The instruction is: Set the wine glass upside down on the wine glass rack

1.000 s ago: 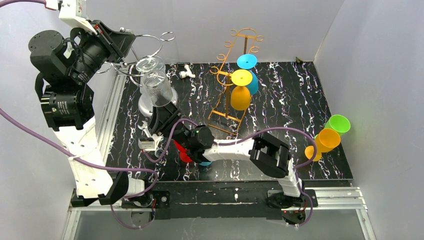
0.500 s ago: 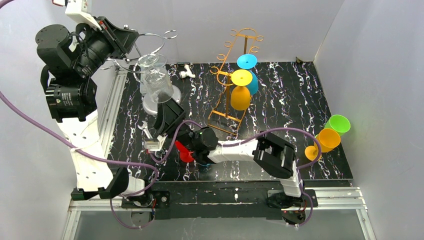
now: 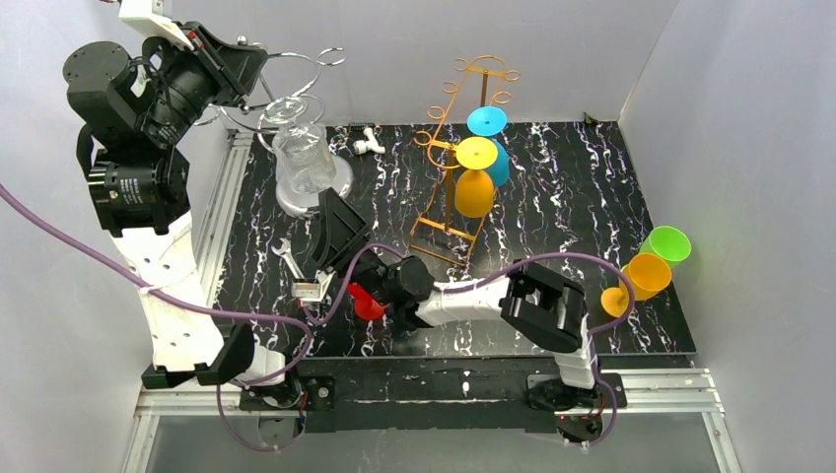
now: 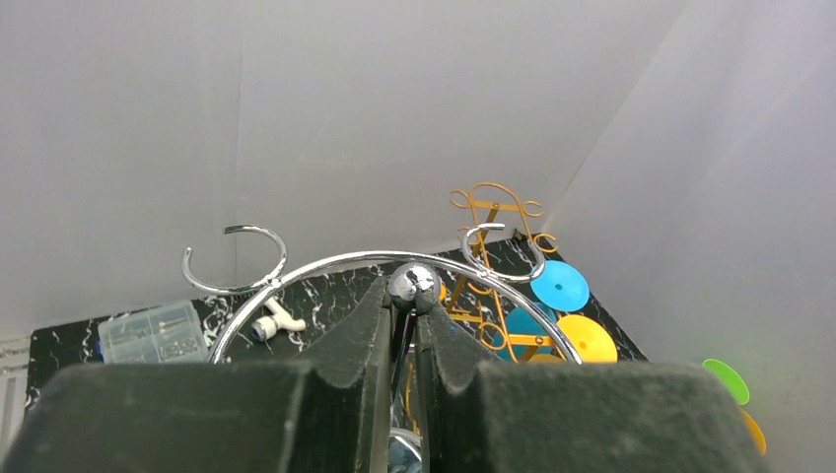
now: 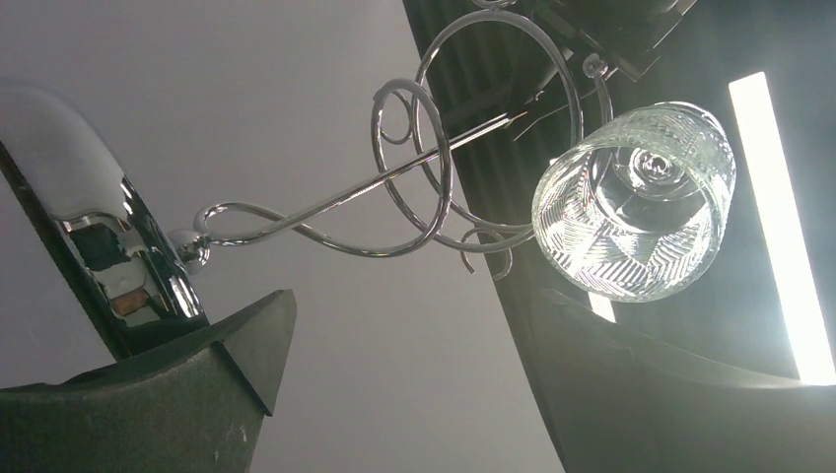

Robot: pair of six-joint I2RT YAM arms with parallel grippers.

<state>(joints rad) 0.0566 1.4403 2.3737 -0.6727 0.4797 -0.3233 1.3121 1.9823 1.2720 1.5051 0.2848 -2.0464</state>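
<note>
i see the clear cut-glass wine glass [image 3: 299, 158] hanging upside down from a loop of the chrome wire rack [image 3: 342, 180]. its foot is up in the loop, its mouth points down toward the rack's round base, and its stem axis is close to upright. only the right wrist view looks up into the bowl, showing ribbed, patterned walls that catch bright light. the left wrist view shows the left gripper [image 4: 411, 296] pinched tight on the rack's top ball. the right gripper [image 5: 414, 315] is spread wide beside the rack's base, holding nothing.
</note>
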